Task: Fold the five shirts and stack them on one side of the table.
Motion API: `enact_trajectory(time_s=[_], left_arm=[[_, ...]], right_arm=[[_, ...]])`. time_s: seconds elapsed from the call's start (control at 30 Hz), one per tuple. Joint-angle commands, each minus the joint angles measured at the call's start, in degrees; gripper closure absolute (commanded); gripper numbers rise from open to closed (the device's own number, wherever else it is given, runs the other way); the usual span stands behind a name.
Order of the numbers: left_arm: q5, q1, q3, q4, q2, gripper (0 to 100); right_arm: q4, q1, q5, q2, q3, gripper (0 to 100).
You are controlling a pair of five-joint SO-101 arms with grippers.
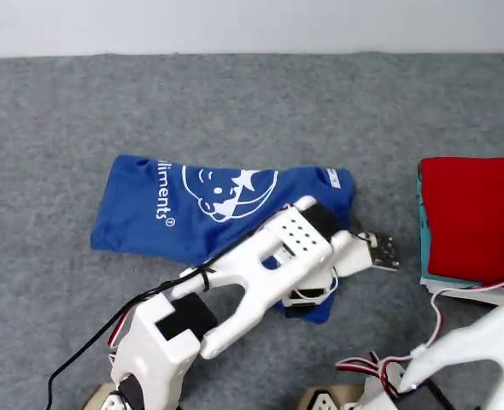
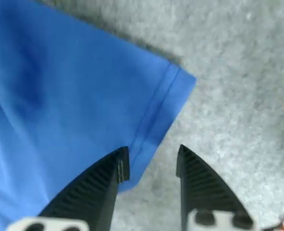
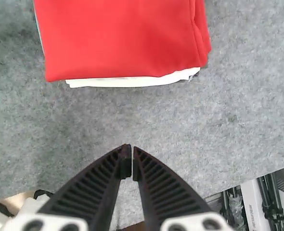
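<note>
A blue shirt (image 1: 209, 207) with a white print lies partly folded in the middle of the grey table. My left gripper (image 2: 151, 163) hangs open over the shirt's near right corner (image 2: 156, 106), one finger over the hem, the other over bare cloth-covered table. In the high view the left arm (image 1: 269, 256) partly covers that corner. A stack of folded shirts, red on top (image 1: 474, 218) over white and teal layers, sits at the right edge. My right gripper (image 3: 131, 161) is shut and empty, a short way in front of the red-topped stack (image 3: 120, 36).
The grey felt table cover (image 1: 252, 111) stretches free behind and to the left of the blue shirt. A white wall runs along the far edge. Cables and arm bases (image 1: 354, 384) crowd the near edge.
</note>
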State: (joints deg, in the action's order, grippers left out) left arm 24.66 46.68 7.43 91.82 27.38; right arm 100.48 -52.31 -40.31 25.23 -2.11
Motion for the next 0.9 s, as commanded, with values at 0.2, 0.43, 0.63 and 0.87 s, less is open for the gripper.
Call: enact_trajectory(time_s=[0.2,0.43,0.63,0.87], left_arm=[[0.4,0.1,0.2,-2.0,5.5,79],[-4.4,0.2,0.3,-6.0,7.2,89],[-4.2,0.2,0.7,-6.4,3.0,99],[-4.0,-0.1,0.9,-3.8,-4.8,99]], right_arm=[[1.8,-0.1,-0.6,2.1,0.2,98.7],[1.8,-0.1,-0.6,2.2,0.2,98.7],[1.8,-0.2,-0.6,2.2,0.3,98.7],[1.9,-0.1,-0.5,2.2,0.3,98.7]])
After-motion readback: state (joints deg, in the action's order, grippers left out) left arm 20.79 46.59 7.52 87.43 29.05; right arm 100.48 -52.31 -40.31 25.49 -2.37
